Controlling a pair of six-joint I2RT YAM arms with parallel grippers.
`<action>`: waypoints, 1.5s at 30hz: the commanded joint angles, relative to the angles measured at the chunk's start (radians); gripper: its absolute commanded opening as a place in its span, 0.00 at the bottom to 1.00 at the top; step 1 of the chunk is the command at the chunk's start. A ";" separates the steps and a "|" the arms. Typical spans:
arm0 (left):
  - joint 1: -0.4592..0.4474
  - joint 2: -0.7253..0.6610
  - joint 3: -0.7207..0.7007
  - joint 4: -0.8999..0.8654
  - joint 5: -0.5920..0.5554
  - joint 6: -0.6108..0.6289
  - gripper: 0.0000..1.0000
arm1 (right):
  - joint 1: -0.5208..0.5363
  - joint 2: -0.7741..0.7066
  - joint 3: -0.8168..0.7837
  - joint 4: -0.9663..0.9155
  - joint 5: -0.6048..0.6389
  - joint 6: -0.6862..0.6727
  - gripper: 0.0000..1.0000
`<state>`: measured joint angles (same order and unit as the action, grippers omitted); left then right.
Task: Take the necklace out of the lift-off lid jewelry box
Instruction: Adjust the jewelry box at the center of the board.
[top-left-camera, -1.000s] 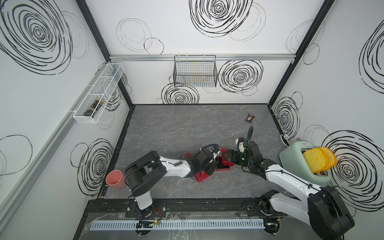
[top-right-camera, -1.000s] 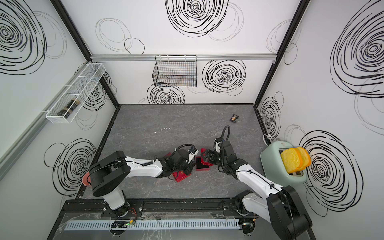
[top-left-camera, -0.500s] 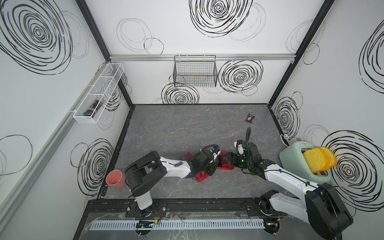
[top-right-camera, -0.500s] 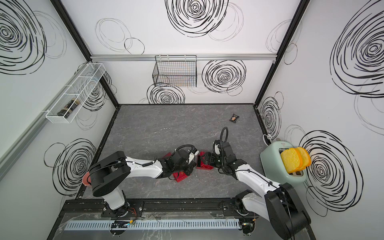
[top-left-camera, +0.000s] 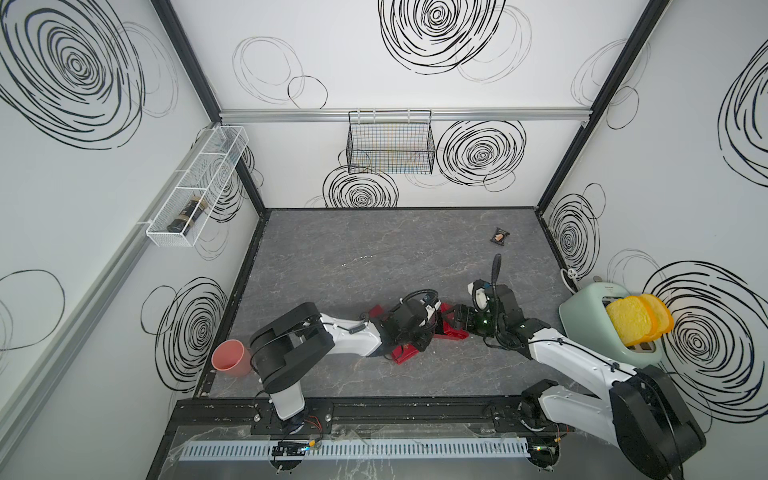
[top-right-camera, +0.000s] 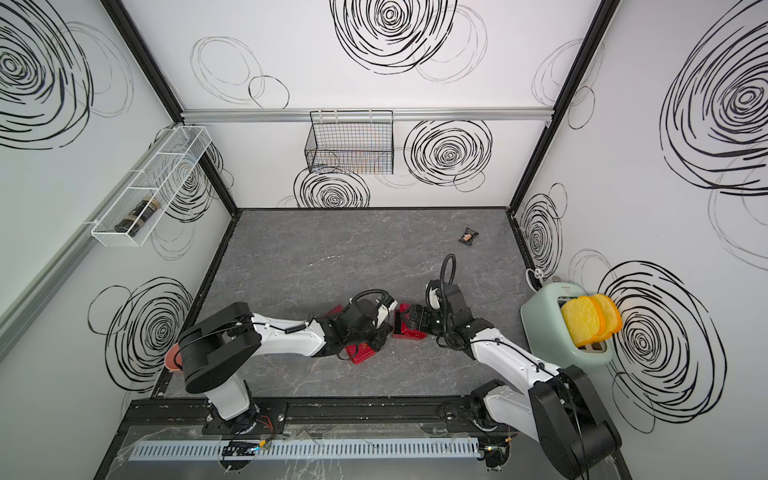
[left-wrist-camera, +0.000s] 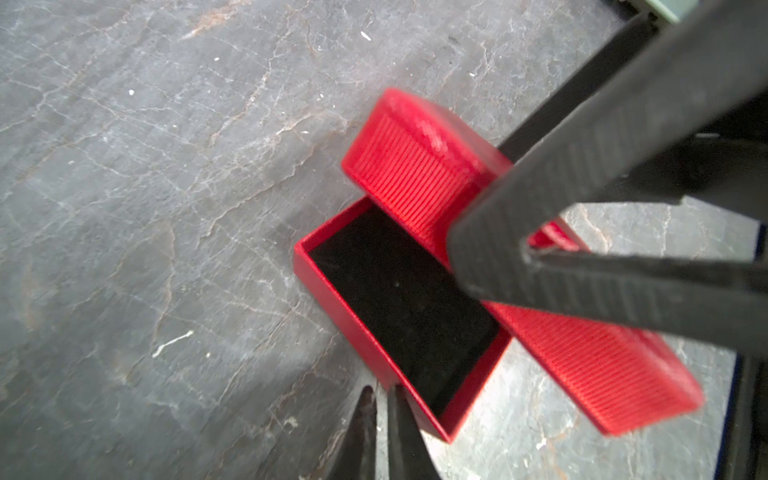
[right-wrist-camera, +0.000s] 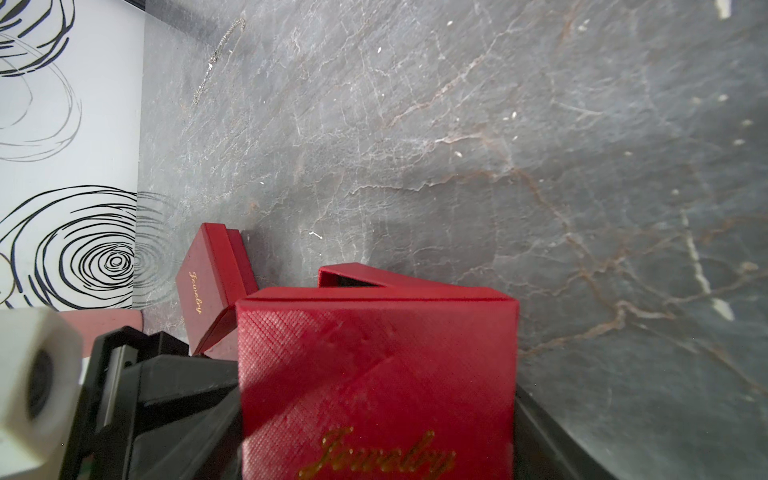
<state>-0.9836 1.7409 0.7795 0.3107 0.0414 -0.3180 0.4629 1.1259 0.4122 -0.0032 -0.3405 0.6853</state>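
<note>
A thin silver necklace (right-wrist-camera: 212, 61) lies outside its box on the bare gray, marble-veined table (top-left-camera: 374, 232). It is well apart from the open red box (left-wrist-camera: 338, 301), on the side toward the back wall, and well apart from both sets of fingers. The chain is drawn out in a nearly straight line. In both top views its long axis runs across the table from side to side, slightly slanted, and it shows only as a fine pale thread. The box is a shallow rectangle of red card with a flat, matte black lining and nothing lying in it. The left gripper (left-wrist-camera: 380, 390) sits just beside one long wall of the box, near a corner. Its two slim dark fingertips are drawn almost together with nothing between them. The right gripper (top-right-camera: 411, 322) is on the opposite side of the box. Its fingers are spread wide and clamped on the two sides of the red lid (right-wrist-camera: 374, 374), which is tilted and overlaps one long edge of the box. The lid is a boxy rectangle with a finely cross-hatched embossed surface and the word "Jewelry" in gold script. A second red box (right-wrist-camera: 212, 286) with the same gold lettering sits near the open box, partly under the left arm.
</note>
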 joint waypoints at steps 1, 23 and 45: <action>-0.020 0.011 0.003 0.093 0.029 -0.019 0.12 | 0.022 0.012 -0.001 0.030 -0.052 0.031 0.81; -0.028 -0.001 -0.024 0.146 0.021 -0.061 0.09 | 0.137 0.070 0.065 -0.072 0.108 0.015 0.81; -0.027 -0.004 -0.036 0.146 0.010 -0.063 0.08 | 0.055 -0.111 0.005 -0.103 0.112 -0.010 0.81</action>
<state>-1.0061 1.7409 0.7456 0.4103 0.0448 -0.3706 0.5240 1.0317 0.4416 -0.1249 -0.2119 0.6868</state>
